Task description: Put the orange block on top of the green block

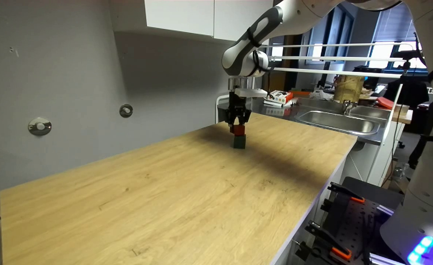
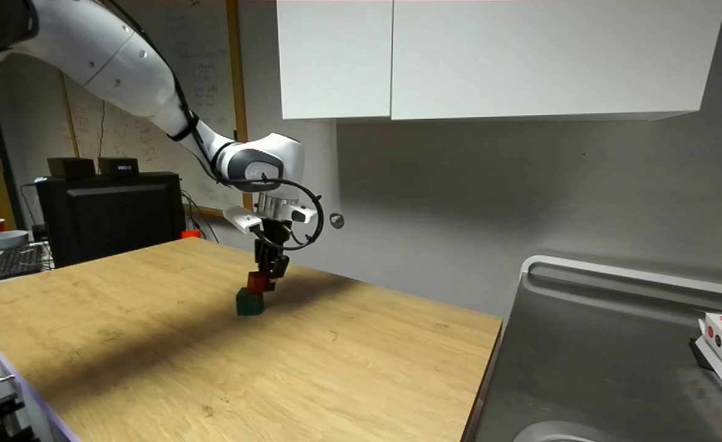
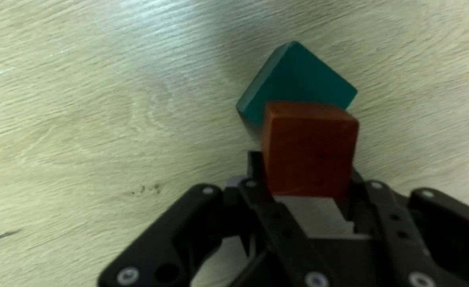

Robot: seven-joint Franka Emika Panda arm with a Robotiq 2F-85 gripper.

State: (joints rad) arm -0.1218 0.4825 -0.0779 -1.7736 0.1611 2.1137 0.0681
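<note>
The orange block (image 3: 310, 153) is gripped by the claw (image 3: 305, 170) over the green block (image 3: 304, 81); whether they are touching cannot be told. In an exterior view the green block (image 1: 239, 142) is seen directly beneath; in the wrist view, an overhang past its edge is revealed. Well beyond the green block, a black monitor (image 2: 112, 218) is shown only in an exterior view.

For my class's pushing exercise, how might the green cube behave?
The green cube looks rigid, given its crisp edges. Its flat faces suggest sliding, not rolling. Sitting flat on the wood-grain tabletop, it seems unlikely to tip.
</note>
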